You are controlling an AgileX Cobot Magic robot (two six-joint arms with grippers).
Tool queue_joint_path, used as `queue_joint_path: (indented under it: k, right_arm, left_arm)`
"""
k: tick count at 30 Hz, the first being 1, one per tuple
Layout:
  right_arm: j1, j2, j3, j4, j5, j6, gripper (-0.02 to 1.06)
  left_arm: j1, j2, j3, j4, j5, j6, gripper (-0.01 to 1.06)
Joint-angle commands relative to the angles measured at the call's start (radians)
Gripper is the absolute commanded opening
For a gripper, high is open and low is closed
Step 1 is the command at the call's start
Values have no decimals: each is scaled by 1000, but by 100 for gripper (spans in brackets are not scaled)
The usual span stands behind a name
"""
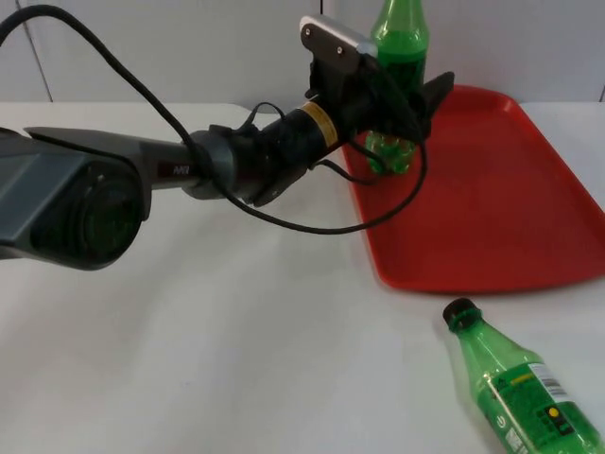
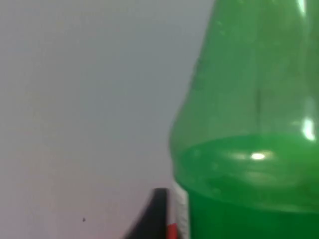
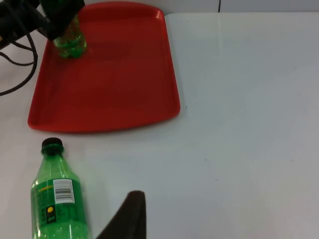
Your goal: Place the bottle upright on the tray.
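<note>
Lying bottle (image 1: 525, 388): nearest the camera in the top view, at about five o'clock on the white table (image 1: 236, 340); it lies on its side just off the tray's near edge, black cap toward the tray, label up, touched by neither gripper.
Right gripper (image 3: 130, 219): waits over the table near the lying bottle; I cannot tell how its fingers stand.
Red tray (image 1: 510, 218): at about three o'clock on the table, flat, with a low rim.
Other bottle (image 1: 397, 85): upright over the tray's far left corner, at about one o'clock; green plastic, liquid reaching the shoulder. Its base seems to touch the tray floor or hang just above it; which, I cannot tell.
Left gripper (image 1: 402, 104): opening round the other bottle's middle, one finger each side, arm reaching in from nine o'clock.
Handling: judged fairly heavy with liquid, smooth and round, thin walls that give under a hard squeeze; tall and narrow, so tippy.
Grip point: mid-body at the label, near the weight, looks the steadiest place.
</note>
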Motion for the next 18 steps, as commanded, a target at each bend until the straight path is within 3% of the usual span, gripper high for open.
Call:
queue_joint_path:
  k: [1, 2, 9, 18]
  right_arm:
    - [-6, -3, 2, 1, -4, -1, 105]
    - [-6, -3, 2, 1, -4, -1, 105]
    - [-6, -3, 2, 1, -4, 2, 105]
    - [-6, -3, 2, 1, -4, 2, 105]
  left_arm:
    - [-4, -1, -4, 20, -10, -8, 100]
    - [-4, -1, -4, 20, -10, -9, 105]
    - [22, -6, -4, 55, -48, -96, 105]
    - [64, -52, 0, 335, -60, -332, 105]
